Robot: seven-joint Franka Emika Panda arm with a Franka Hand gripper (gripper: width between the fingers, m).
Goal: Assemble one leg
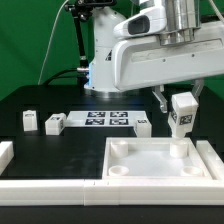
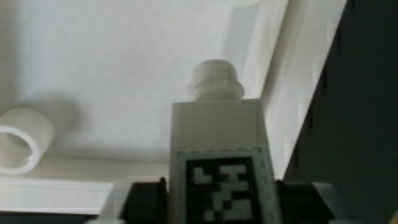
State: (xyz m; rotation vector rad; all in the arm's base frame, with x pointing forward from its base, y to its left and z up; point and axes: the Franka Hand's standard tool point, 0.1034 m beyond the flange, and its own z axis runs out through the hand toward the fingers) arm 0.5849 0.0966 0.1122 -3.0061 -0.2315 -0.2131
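The tool [image 1: 181, 100] is closed part-way on the leg [image 1: 182, 117], its fingers [image 2: 150, 200] pressed to the block's two sides beside the tag. The leg hangs tilted, clear of everything, over the corner of the panel [image 1: 112, 160] at about one o'clock in the exterior view.

In the wrist view the leg's peg [image 2: 214, 78] points at the panel floor close to a raised wall. The one round socket [image 2: 25, 140] that shows lies apart from the peg's tip, not under it. To do this step well, I judge the peg should first be brought square over the socket, made plumb, then lowered gently and turned. Coming down now would likely land it on bare floor or the rim.

Beyond the panel, at about eleven o'clock from it, one spare leg [image 1: 143, 126] lies on the black worktop [image 1: 60, 150] beside the marker board [image 1: 105, 118]. Two further legs [image 1: 55, 123] lie towards ten o'clock. White border bars [image 1: 50, 190] lie along the near edge. None blocks the descent.
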